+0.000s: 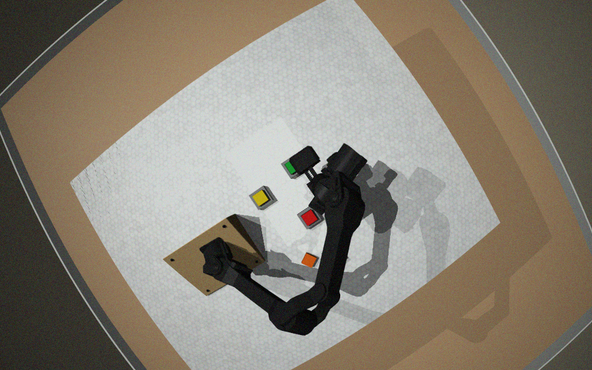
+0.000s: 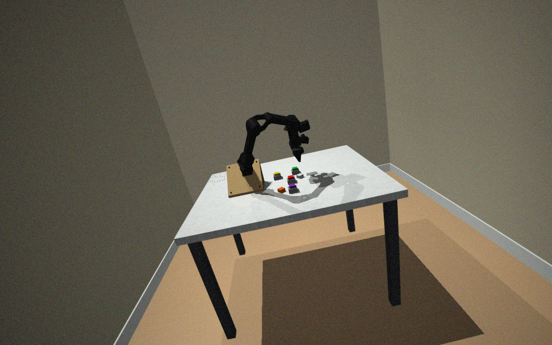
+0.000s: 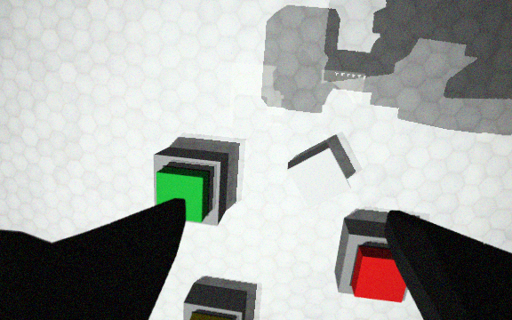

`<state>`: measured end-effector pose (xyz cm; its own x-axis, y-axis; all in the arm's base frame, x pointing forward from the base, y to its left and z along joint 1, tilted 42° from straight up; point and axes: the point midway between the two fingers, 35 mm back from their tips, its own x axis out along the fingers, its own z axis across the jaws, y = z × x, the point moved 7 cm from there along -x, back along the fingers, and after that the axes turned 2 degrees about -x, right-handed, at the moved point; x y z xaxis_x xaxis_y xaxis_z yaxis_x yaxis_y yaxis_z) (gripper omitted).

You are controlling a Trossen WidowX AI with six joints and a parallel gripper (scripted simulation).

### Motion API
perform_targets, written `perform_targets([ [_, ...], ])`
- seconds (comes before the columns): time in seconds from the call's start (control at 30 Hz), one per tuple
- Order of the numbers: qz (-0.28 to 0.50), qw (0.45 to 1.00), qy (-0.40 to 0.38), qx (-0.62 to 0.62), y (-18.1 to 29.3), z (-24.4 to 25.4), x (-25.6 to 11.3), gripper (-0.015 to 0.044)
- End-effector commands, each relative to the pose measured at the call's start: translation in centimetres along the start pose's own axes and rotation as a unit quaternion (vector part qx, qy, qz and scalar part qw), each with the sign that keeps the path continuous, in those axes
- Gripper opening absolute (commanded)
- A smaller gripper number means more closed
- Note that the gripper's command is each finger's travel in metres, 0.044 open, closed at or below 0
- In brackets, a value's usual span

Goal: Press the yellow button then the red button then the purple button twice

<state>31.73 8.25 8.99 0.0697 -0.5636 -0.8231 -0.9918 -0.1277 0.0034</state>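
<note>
Top view, L to R. We note the tan wooden base plate (image 1: pixel 173 260) (image 2: pixel 235 184) on the white hex-patterned table (image 1: pixel 197 114) (image 2: pixel 209 214); black jointed arm (image 1: pixel 335 248) (image 2: pixel 250 141) mounted on it. Next, yellow square push-button, grey housing (image 1: pixel 260 198) (image 2: pixel 276 174) (image 3: pixel 216 295), partly cut off at wrist view's lower edge. Then green square push-button (image 1: pixel 290 167) (image 2: pixel 294 168) (image 3: pixel 180 187), part-covered by gripper hardware in top view.

Red square push-button (image 1: pixel 309 217) (image 2: pixel 291 177) (image 3: pixel 378 276) sits near the orange block (image 1: pixel 309 259) (image 2: pixel 281 189). Purple square push-button (image 2: pixel 292 187): ext. view only for certain, just beside orange block; arm blocks our top view of it.

Black parallel-jaw gripper (image 1: pixel 311 183) (image 2: pixel 298 159) (image 3: pixel 286 216) hangs above the table, fingers wide apart, nearly full open, nothing held. In wrist view one finger overlaps green's cap, the other red's edge. White block (image 2: pixel 300 176) (image 3: pixel 320 178) lies on table betw. green & red, hidden under the gripper from the top.

Markings: small white ticks on gripper hardware, too small to read.
</note>
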Motion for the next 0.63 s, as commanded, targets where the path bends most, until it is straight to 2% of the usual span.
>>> perform_targets([
  [0.0,0.011,1.000,0.000,-0.003,0.4,7.0,-0.4,0.0400],
  [0.33,0.017,0.999,0.045,0.007,6.2,21.2,0.1,0.0400],
  [0.6,0.016,0.999,0.050,0.008,6.8,22.0,0.3,0.0400],
])
